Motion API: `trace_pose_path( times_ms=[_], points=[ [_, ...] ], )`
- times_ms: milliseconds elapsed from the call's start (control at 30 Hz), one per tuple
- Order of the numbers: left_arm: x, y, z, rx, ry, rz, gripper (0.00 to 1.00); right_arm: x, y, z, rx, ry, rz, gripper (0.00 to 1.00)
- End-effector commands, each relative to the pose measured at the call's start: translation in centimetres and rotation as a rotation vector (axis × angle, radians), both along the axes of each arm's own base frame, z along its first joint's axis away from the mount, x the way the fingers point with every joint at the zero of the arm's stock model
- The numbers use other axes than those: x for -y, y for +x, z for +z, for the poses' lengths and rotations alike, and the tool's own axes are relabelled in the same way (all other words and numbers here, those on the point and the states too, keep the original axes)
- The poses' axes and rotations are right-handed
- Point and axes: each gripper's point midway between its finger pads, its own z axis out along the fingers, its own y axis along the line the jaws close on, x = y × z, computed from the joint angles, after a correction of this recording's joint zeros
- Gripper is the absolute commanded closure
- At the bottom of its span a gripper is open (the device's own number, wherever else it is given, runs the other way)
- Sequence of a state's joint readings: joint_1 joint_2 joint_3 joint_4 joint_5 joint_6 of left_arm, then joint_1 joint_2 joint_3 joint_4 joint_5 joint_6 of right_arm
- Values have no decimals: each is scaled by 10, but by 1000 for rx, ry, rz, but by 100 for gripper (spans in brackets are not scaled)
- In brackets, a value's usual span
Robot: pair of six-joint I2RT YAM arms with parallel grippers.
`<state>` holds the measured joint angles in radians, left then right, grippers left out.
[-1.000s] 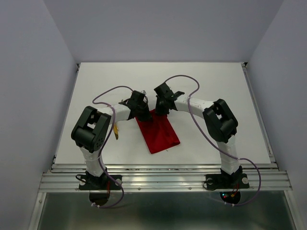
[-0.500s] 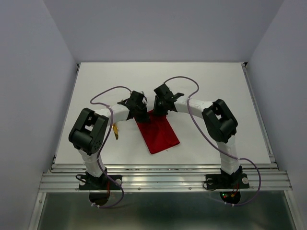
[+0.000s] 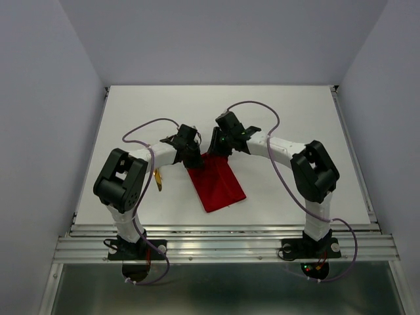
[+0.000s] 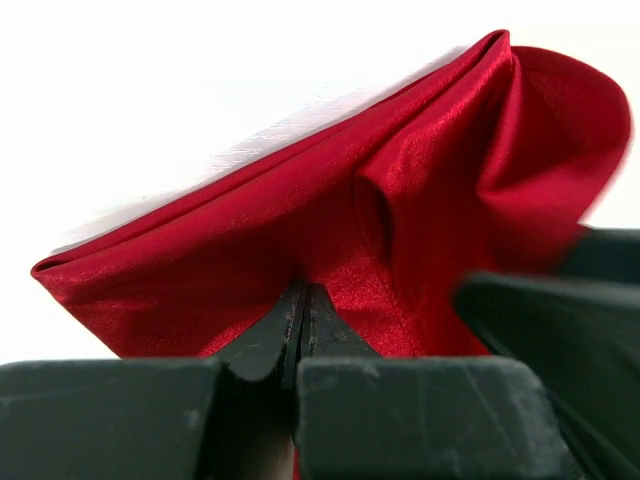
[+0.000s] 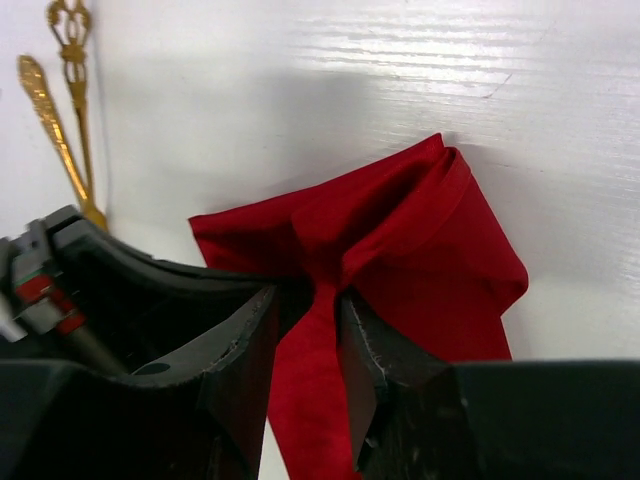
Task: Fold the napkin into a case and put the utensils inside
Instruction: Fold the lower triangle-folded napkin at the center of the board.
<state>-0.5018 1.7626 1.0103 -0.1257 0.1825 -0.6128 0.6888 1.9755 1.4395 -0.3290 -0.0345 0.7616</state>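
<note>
The left arm [image 3: 121, 180] and right arm [image 3: 315, 174] look alike: white tubular links between bulky black joint housings. A thin purple cable [image 3: 141, 126] runs along each. Black bases [image 3: 134, 248] are bolted at the table's [image 3: 295, 118] near edge (small red and green lights [image 3: 307, 267] glow by the right one). The left gripper [image 4: 303, 310] and right gripper [image 5: 305, 315] have matte black, scuffed fingers.

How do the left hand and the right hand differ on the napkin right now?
The left hand is shut, pinching a fold of the napkin; the right hand stands parted, with cloth running through the gap. The left hand sits near the middle of the napkin's far edge, the right hand close beside it. The left hand is low and the right hand higher at the napkin's far edge.
</note>
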Motion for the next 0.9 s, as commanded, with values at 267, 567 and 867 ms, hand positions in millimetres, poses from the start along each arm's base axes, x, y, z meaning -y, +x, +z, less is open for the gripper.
trace_pose_path(
  times_ms=[267, 567, 867],
  points=[
    [10, 20, 39, 96, -44, -12, 94, -8, -4, 22, 48, 48, 30, 68],
    [9, 20, 31, 83, -36, -21, 94, -14, 6, 3, 25, 34, 7, 86],
    [4, 21, 8, 53, -13, -24, 97, -21, 14, -6, 13, 40, -5, 90]
  ],
)
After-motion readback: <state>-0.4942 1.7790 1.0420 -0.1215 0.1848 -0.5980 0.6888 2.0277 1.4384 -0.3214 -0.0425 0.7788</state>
